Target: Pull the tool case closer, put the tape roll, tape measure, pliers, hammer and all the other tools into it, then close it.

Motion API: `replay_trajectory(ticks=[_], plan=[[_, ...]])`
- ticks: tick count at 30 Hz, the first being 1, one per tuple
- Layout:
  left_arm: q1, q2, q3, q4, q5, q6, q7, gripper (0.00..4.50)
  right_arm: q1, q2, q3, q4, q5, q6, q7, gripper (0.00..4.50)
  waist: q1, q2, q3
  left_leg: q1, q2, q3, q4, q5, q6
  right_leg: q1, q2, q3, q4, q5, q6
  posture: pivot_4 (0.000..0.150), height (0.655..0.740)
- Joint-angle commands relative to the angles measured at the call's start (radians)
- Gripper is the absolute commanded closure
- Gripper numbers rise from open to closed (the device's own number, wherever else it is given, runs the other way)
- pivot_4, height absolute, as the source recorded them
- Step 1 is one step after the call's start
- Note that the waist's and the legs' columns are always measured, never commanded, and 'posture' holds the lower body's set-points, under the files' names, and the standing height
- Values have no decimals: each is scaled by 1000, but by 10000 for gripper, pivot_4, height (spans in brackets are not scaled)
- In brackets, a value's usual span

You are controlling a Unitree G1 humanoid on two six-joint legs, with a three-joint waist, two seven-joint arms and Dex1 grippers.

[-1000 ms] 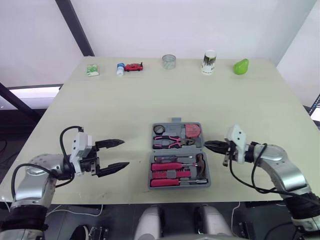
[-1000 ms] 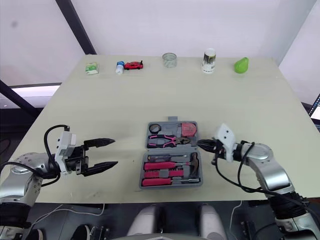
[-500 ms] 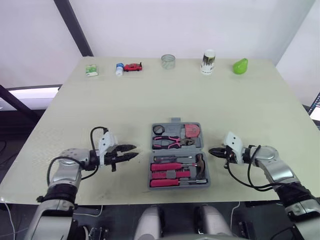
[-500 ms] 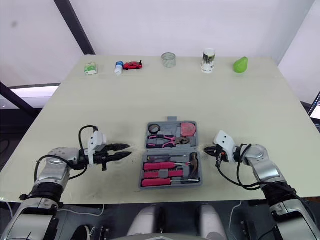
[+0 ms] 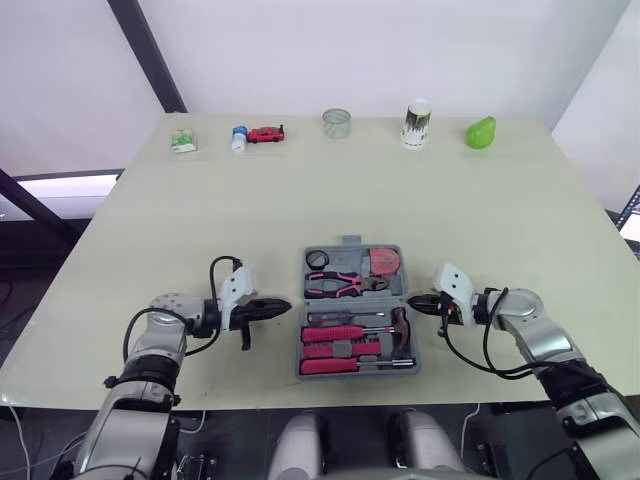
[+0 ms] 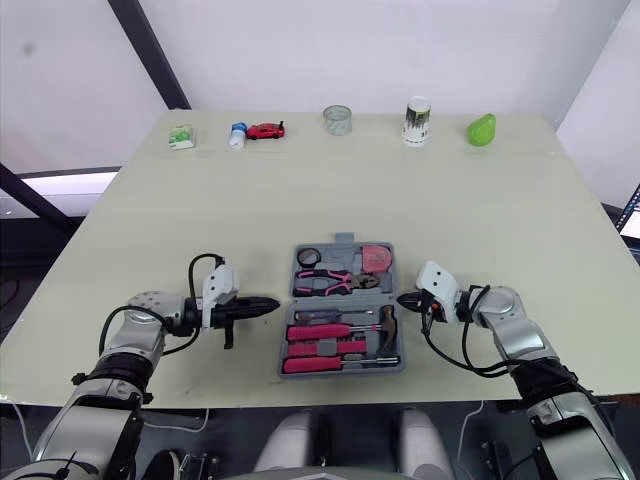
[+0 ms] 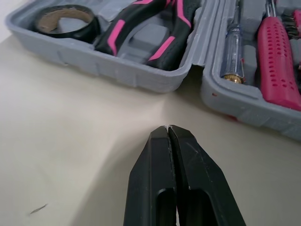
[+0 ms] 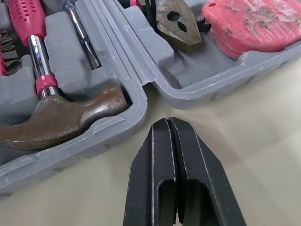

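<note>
So the tool case (image 5: 358,372) lies open flat on the table (image 5: 300,190), close to the near edge. The tape roll (image 5: 318,259), pliers (image 5: 345,284) and tape measure (image 5: 385,262) sit in the far half. The hammer (image 8: 61,120) and the screwdrivers (image 5: 335,333) sit in the near half. Looks like only the closing is left.

The left gripper (image 5: 286,305) has its fingers pressed together and points at the hinge gap on the case's left side, just short of it. The right gripper (image 5: 412,300) is pinched closed too and does the same from the other side.

My worry is that closed tips can only poke. If one side pushes harder, the case will twist or skate on that smooth table instead of folding. And if anything isn't fully seated (hard to tell from here), it'll jam the lid.

The case is grey moulded plastic with rounded walls and shaped pockets. The hammer handle is dimpled and grippy-looking. The hammer head is dull brown metal, the tape measure is scuffed pink, and the tape roll is black around a cardboard core.
</note>
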State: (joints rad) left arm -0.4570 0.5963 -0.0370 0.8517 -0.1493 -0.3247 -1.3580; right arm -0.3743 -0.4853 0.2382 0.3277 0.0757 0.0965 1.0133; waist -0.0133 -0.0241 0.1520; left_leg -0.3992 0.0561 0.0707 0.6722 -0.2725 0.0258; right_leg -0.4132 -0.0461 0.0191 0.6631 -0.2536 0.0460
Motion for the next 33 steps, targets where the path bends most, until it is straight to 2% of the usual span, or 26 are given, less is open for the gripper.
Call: replay_trajectory(ticks=[1, 21, 33], plan=[[-9, -11, -8, 10, 4, -13, -23, 43993, -1, 6, 4, -34, -3, -15, 2, 45000, 0, 0, 0, 0, 0, 0, 0, 0, 0, 0, 0, 0, 0, 0, 0, 1500, 7400], [-132, -103, -68, 123, 76, -18, -79, 43993, 3, 25, 16, -52, -27, -17, 5, 45000, 3, 0, 0, 0, 0, 0, 1, 0, 0, 0, 0, 0, 0, 0, 0, 1500, 7400], [-103, -124, -77, 59, 74, 11, -103, 43993, 55, 0, 2, -140, 8, 44, 46, 45000, 5, 0, 0, 0, -1, 0, 1, 0, 0, 1, 0, 0, 0, 0, 0, 1500, 7400]])
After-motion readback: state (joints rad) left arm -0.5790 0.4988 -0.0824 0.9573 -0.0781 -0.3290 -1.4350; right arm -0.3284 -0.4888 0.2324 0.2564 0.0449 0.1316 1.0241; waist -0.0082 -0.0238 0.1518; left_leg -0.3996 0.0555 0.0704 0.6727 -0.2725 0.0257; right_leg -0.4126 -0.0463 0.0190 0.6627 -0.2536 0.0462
